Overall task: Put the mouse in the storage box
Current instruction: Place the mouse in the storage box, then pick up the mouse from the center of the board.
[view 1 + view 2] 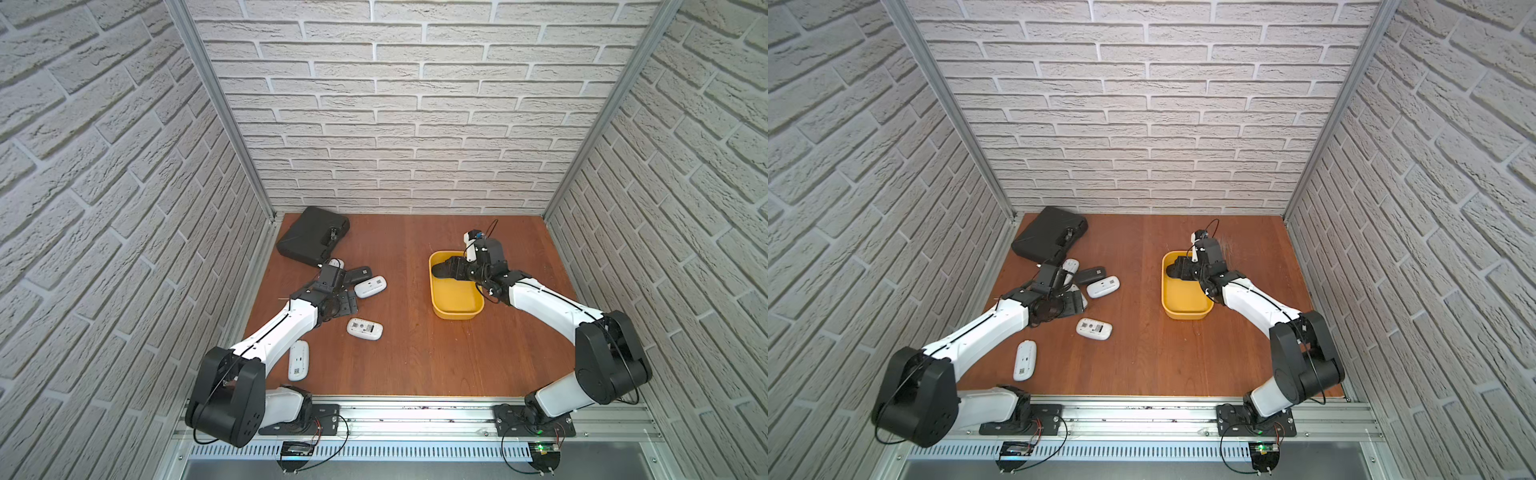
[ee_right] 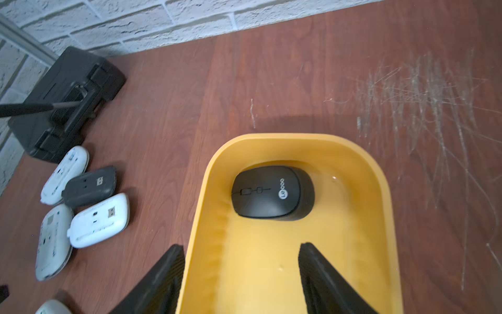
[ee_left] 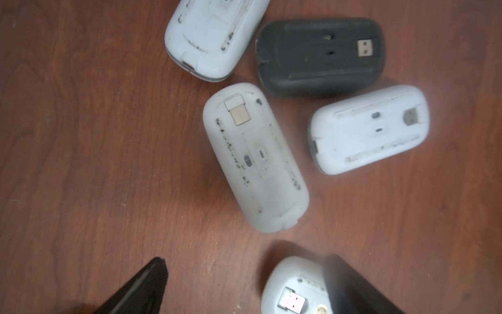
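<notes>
A black mouse [image 2: 271, 193] lies top up at the far end of the yellow storage box [image 2: 380, 174], which both top views show right of centre [image 1: 455, 309] [image 1: 1183, 309]. My right gripper [image 2: 240, 246] hangs open over the box, short of that mouse, with one finger inside and one outside the rim. My left gripper [image 3: 244, 258] stands open above a cluster of mice at the left [image 1: 332, 277]. An upside-down white mouse [image 3: 290, 288] lies below its fingers, partly hidden by one of them. A second white mouse [image 3: 255, 157] lies just ahead of the fingertips.
Around the left gripper lie an upside-down black mouse [image 3: 320, 57] and two more white ones [image 3: 369, 129] [image 3: 214, 35]. Nearer the front lie two white mice [image 1: 365, 328] [image 1: 299, 360]. A flat black hard case [image 1: 311, 235] sits in the back left corner. Brick walls close three sides.
</notes>
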{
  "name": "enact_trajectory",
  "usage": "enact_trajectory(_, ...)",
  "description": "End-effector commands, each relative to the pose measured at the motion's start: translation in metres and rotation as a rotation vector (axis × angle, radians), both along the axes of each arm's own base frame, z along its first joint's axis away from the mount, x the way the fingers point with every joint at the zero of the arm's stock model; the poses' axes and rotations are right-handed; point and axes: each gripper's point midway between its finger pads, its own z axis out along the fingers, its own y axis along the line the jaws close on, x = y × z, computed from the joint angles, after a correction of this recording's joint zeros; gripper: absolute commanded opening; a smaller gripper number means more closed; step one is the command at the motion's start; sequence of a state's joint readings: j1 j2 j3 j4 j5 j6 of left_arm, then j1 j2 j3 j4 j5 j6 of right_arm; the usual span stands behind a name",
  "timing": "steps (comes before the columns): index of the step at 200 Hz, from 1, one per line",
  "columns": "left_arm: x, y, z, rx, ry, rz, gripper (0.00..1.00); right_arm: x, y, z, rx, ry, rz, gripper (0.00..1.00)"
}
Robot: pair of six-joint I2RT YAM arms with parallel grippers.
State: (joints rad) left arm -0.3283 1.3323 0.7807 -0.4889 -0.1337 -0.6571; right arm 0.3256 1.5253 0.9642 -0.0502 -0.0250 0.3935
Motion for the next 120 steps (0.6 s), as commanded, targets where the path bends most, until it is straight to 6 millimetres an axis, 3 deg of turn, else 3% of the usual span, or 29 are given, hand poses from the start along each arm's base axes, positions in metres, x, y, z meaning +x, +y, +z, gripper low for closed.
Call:
enact_trajectory(1, 0.027, -0.001, 0.005, -0.011, -0.050, 0.049, 0.93, -0.009, 0.007, 0.009, -0.013, -0.031, 0.048, 0.71)
enact_trajectory(61, 0.051, 0.000, -0.024, 0.021, -0.008, 0.086, 0.88, -0.015, 0.014, 0.015, -0.002, -0.024, 0.100, 0.69)
enact_trajectory(120, 0.047, 0.001, -0.053, 0.034, 0.087, 0.087, 0.86, -0.015, 0.013, 0.014, -0.011, -0.016, 0.100, 0.69)
